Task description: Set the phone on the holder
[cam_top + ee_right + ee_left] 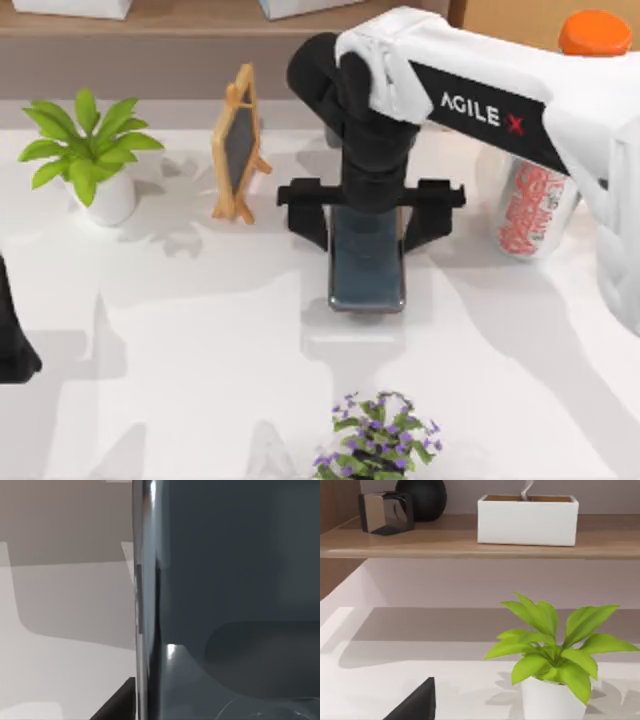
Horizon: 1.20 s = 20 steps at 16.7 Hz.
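A: Look at your top view first. Your right gripper (pixel 368 228) hangs over the middle of the table, its black fingers (pixel 312 222) spread wide to either side, and the phone (pixel 368 268) sits between them, gripped by both.

B: And the right wrist view?

A: There the phone (pixel 230 600) shows up close as a glossy dark slab with a bright rounded edge, and pale table behind it. You can't tell there how far the jaws stand apart; the top view gives you that.

B: The holder?

A: I can't make it out under the phone, so I can't say whether the phone rests on it.

B: Left arm?

A: Parked at the table's left edge; your left gripper (pixel 14 345) is dark and I can't tell its state.

B: Surroundings?

A: A white table (pixel 180 330). Left of the jaws stand a wooden chalkboard easel (pixel 238 145) and a green potted plant (pixel 88 152); right of them a red-and-white bottle (pixel 536 208). A purple-flowered plant (pixel 375 440) sits at the near edge. The left wrist view adds a wooden shelf (pixel 470 545) bearing a white box (pixel 527 520).
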Available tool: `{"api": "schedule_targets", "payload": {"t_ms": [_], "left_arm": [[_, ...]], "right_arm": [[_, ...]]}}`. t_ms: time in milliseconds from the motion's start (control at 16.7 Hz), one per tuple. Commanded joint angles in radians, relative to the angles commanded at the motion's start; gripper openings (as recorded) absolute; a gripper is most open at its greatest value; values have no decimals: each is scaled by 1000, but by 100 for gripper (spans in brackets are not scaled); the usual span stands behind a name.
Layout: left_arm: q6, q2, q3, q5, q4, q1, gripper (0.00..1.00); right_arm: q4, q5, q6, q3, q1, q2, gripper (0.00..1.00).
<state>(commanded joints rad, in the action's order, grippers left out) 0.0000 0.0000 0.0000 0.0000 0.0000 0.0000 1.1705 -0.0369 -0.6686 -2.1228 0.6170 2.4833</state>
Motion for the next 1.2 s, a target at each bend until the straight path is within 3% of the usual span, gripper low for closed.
{"api": "schedule_targets", "payload": {"t_ms": [480,840,1200], "left_arm": [[0,0,0,0,0,0,100],[0,0,0,0,0,0,100],[0,0,0,0,0,0,100]], "right_arm": [[-135,-91,24,-18,11,-229,0],[-358,-276,81,122,-62,-561,0],[-584,-489,170,404,-230,-841,0]]}}
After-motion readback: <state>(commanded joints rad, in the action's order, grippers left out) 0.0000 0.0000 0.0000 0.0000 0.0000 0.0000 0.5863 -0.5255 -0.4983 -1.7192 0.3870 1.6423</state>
